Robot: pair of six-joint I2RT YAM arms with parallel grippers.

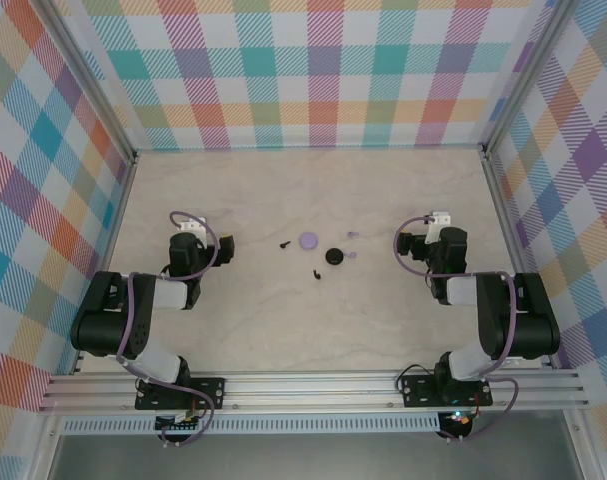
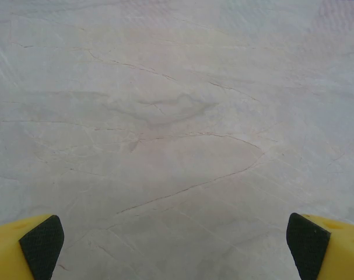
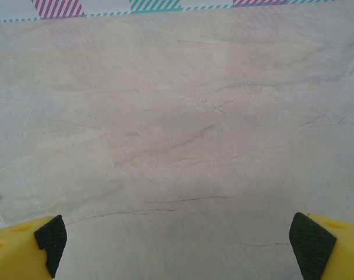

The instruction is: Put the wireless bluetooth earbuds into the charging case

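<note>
Just starting: left end effector [image 2: 177,248] and right end effector [image 3: 177,248] spread wide, empty. Next, reach a black earbud [image 1: 283,244] mid-frame.

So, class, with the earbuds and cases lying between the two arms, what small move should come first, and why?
Probably move the left gripper right, toward the black earbud nearest it. Its jaws stand open over bare table, holding nothing, and that bud lies loose just left of the lilac case.
</note>
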